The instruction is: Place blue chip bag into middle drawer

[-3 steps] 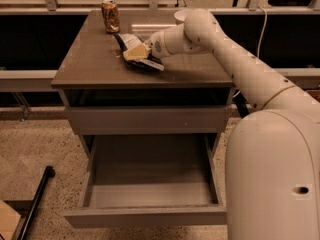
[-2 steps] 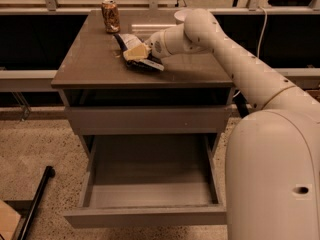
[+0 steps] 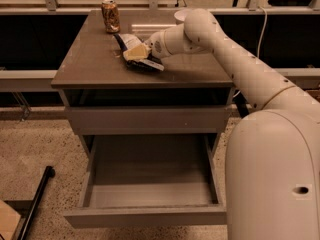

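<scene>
The blue chip bag (image 3: 131,48) lies on the brown cabinet top (image 3: 90,64), just left of its middle, dark with white patches. My gripper (image 3: 141,53) reaches in from the right and sits right on the bag, low over the cabinet top, covering part of it. The middle drawer (image 3: 145,215) is pulled out wide below, with a smooth grey floor and nothing in it. It stands well below and in front of the bag and the gripper.
A brown-gold drink can (image 3: 110,15) stands at the back left of the cabinet top. A white bowl (image 3: 179,15) shows behind my arm. A shut plain drawer front (image 3: 147,119) is above the open one. A black pole (image 3: 35,204) leans at the lower left on the speckled floor.
</scene>
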